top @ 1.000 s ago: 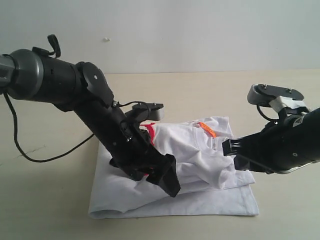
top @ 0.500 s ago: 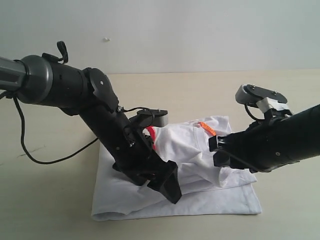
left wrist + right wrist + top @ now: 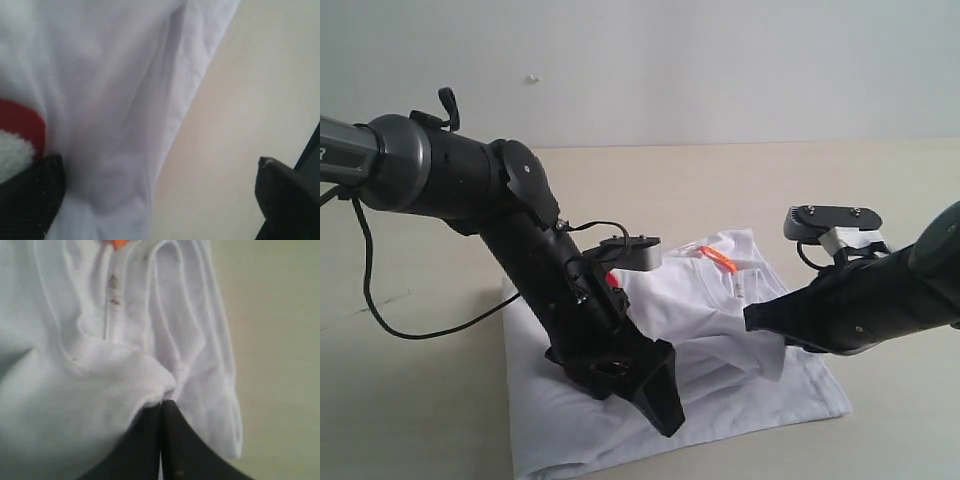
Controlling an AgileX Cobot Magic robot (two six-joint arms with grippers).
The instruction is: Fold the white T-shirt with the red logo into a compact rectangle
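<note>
Two grippers, state: the left gripper (image 3: 157, 200) has its jaws spread wide, with one finger resting on cloth beside the red logo (image 3: 17, 125) and nothing grasped. The right gripper (image 3: 161, 407) is clenched on a pinch of the white T-shirt (image 3: 705, 310).
Shirt position: spread on the table (image 3: 890, 440) close to the near edge, with the hem nearest and the collar and neck tag (image 3: 720, 260) toward the far edge.
Step in hand: judged to be drawing the upper layer toward the near hem.
Procedure: keep the pinch low. Pull straight toward the near edge. Hold the crease parallel to the hem. Let go only once the layer lies flat.
Left-arm note: close the jaws on the cloth edge before pulling, otherwise the layer is likely to skew toward the right edge.
Change from half a second ago: both arms sit lower and closer to the near edge. The bunched layer lies flatter. The near-left hem corner has slid nearer. The neck tag has shifted slightly toward the left edge.
</note>
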